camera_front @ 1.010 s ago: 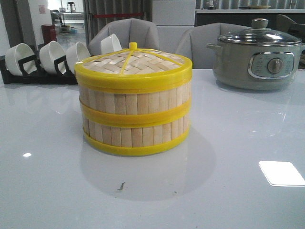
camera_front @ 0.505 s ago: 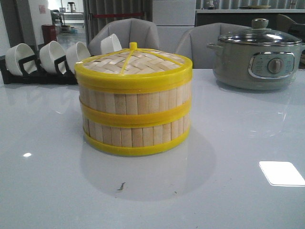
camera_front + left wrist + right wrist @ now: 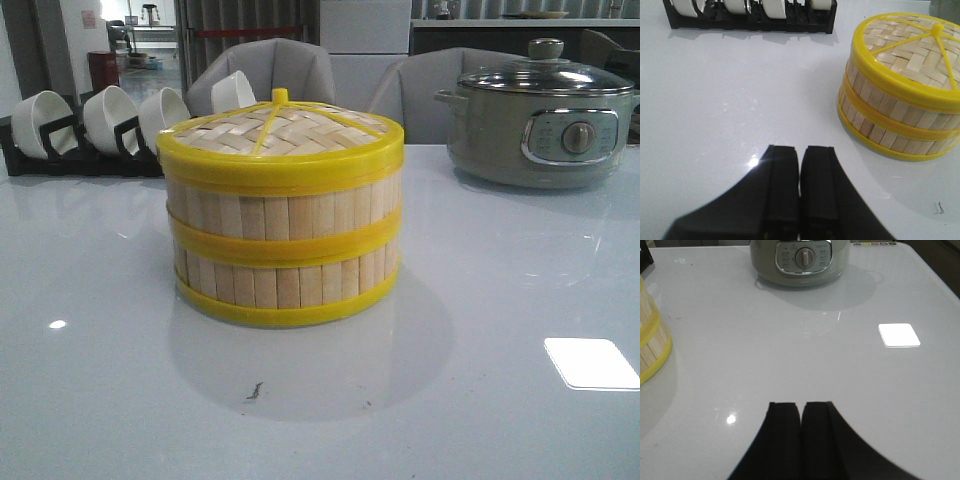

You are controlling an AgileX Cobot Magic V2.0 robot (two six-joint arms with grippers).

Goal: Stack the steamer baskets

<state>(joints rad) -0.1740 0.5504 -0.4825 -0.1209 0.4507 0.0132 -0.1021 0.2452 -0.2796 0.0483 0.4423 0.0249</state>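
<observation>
Two steamer baskets stand stacked in the middle of the white table, the upper basket [image 3: 285,210] on the lower basket [image 3: 285,285], with the woven lid [image 3: 280,130] on top. The stack also shows in the left wrist view [image 3: 900,100], and its edge shows in the right wrist view [image 3: 651,345]. My left gripper [image 3: 800,150] is shut and empty, over bare table apart from the stack. My right gripper [image 3: 801,406] is shut and empty, over bare table on the stack's other side. Neither gripper shows in the front view.
A grey-green electric pot [image 3: 545,120] with a glass lid stands at the back right. A black rack with white cups [image 3: 100,125] stands at the back left. A bright light patch [image 3: 590,362] lies on the table at the front right.
</observation>
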